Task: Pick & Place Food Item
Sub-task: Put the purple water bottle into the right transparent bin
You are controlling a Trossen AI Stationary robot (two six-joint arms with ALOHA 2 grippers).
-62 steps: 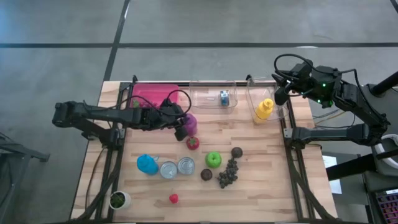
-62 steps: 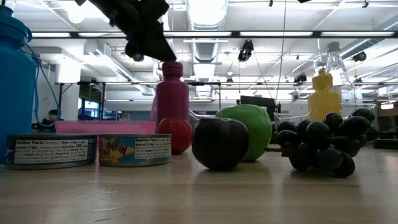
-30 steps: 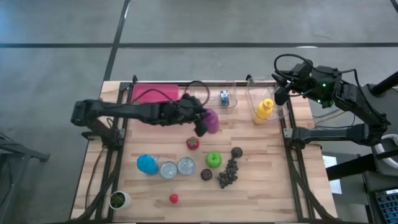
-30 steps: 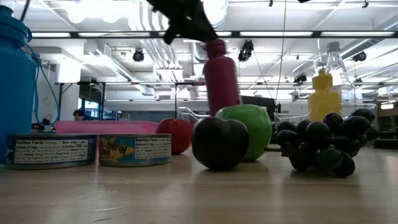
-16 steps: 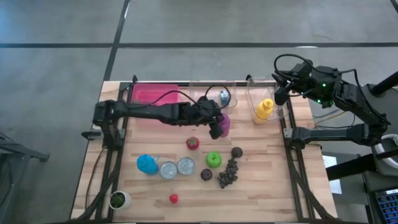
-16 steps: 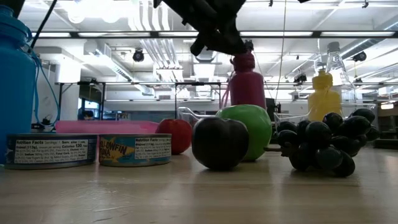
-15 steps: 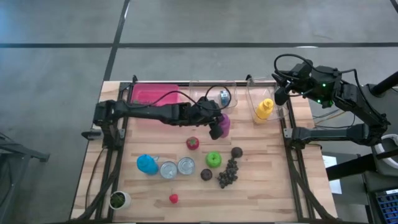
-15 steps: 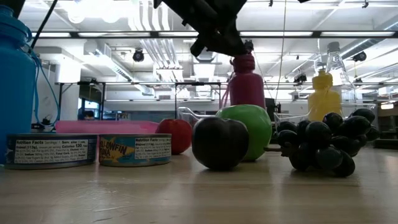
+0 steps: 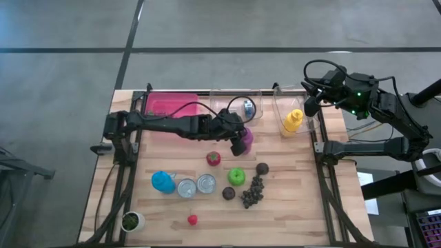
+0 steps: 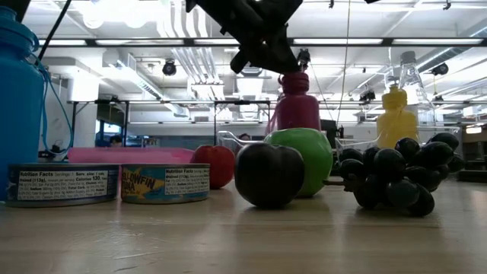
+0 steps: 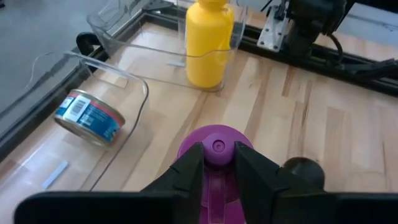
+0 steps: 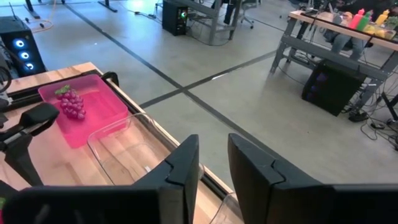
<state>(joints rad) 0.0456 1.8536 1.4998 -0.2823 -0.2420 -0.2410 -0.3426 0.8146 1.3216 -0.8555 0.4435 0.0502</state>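
A magenta bottle (image 9: 247, 136) stands upright in the middle of the table, just in front of a clear bin (image 9: 222, 110). My left gripper (image 9: 238, 142) is shut on its top. The low view shows the bottle (image 10: 298, 110) behind a green apple (image 10: 303, 160), which hides its base, so I cannot tell whether it rests on the table. My right gripper (image 12: 214, 163) is raised off the far right corner, its fingers a little apart with nothing between them. My left gripper pinches the bottle's cap (image 11: 217, 144) between its two fingers, one on each side. The fingers (image 11: 188, 167) come from the table's left, slanting downward. The bottle sits upright below them.
A pink tray (image 9: 165, 107) with purple grapes is at the far left. One clear bin holds a can (image 11: 88, 116), another a yellow bottle (image 9: 292, 122). Nearer lie a red fruit (image 9: 213, 158), the apple (image 9: 236, 176), two plums, dark grapes (image 9: 253, 191), two cans and a blue bottle (image 9: 163, 182).
My left gripper has carried the magenta bottle toward the table's right edge and lowered it. The bottle, tilted a second ago, now stands upright. In the last half second it has barely moved.
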